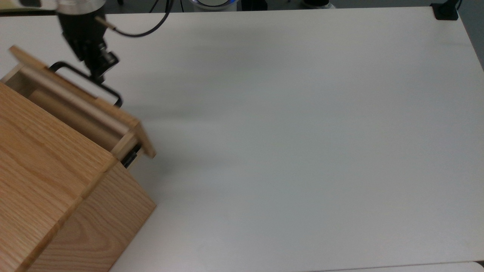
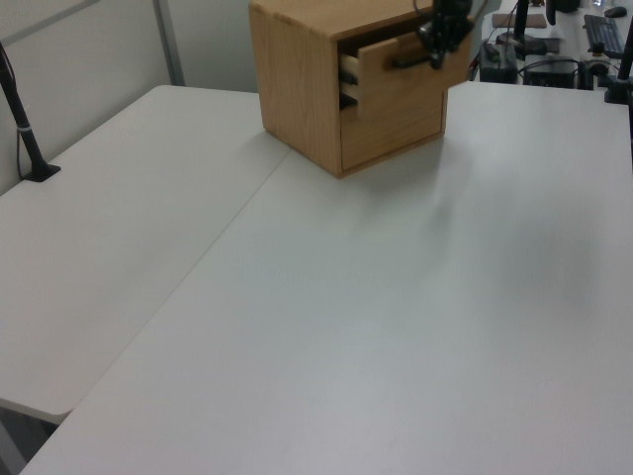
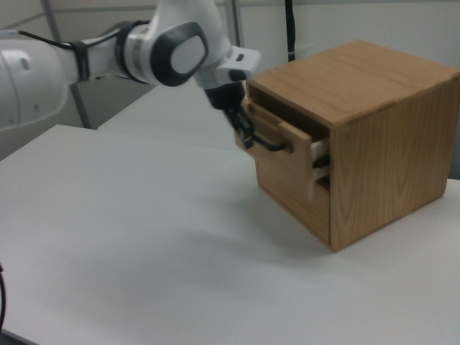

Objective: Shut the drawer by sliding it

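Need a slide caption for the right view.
Panda gripper at the black handle, the drawer protruding slightly from the oak cabinet on the white table.
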